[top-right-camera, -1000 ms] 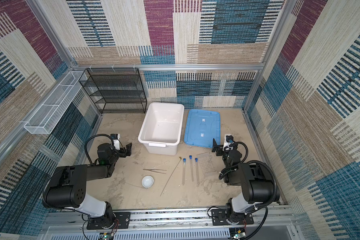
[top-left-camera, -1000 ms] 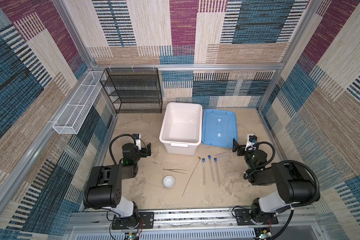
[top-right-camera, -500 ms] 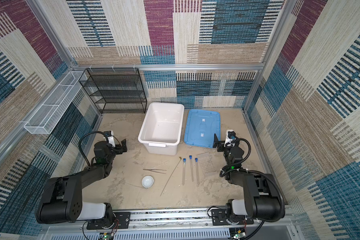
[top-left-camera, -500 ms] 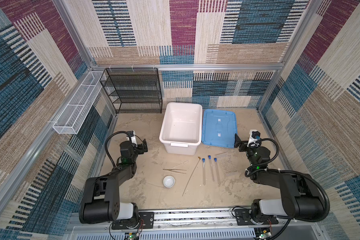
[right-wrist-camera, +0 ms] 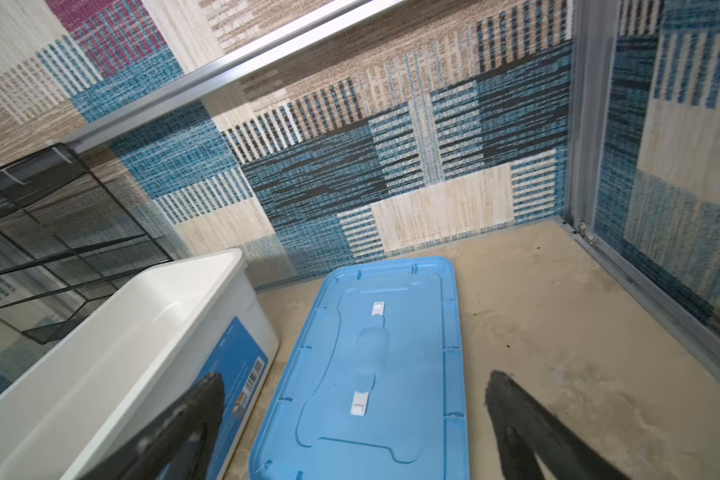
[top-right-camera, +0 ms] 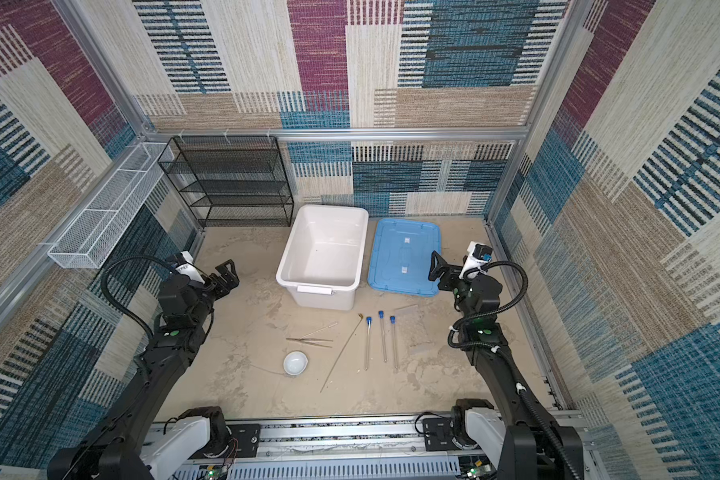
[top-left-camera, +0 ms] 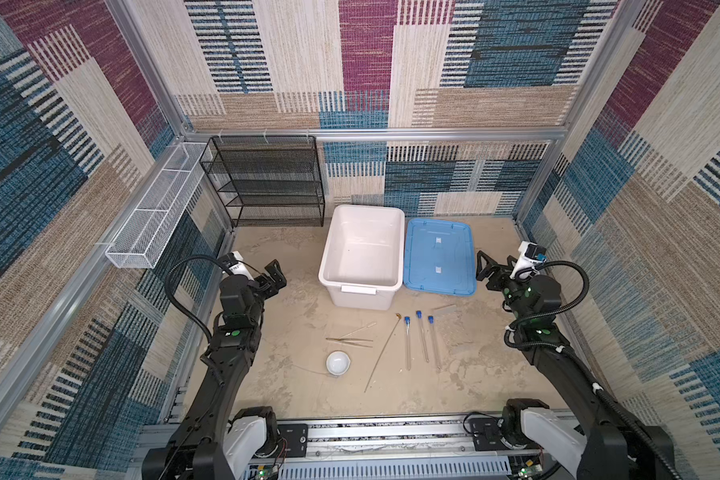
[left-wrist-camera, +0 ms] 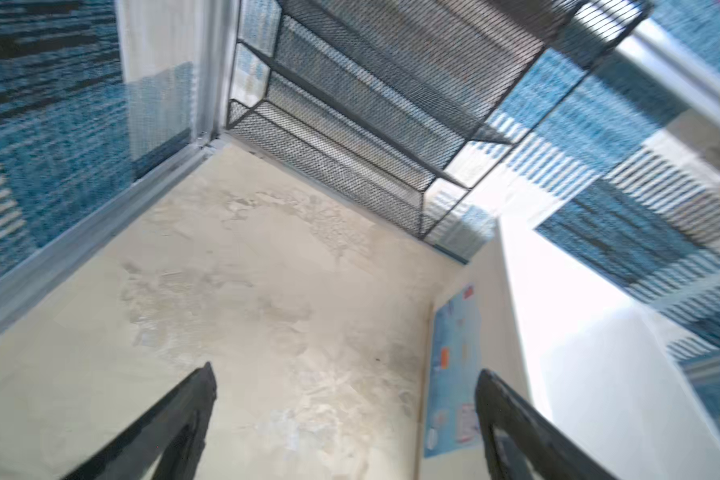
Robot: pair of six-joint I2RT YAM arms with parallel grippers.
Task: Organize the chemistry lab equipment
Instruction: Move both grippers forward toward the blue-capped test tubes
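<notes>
right end effector [top-left-camera: 481,266]: released, empty; nearer arm | blue-capped tubes [top-left-camera: 421,341]: behind it, inward; long axes running base-ward

No word or number can be read with certainty. The white tub [right-wrist-camera: 100,357] carries a blue label [right-wrist-camera: 242,370] on its side, with a barcode [right-wrist-camera: 258,367] and lines of small white print, all too small and blurred to read. In the left wrist view a second label [left-wrist-camera: 454,365] on the tub wall shows orange and white patches, also not legible
</notes>
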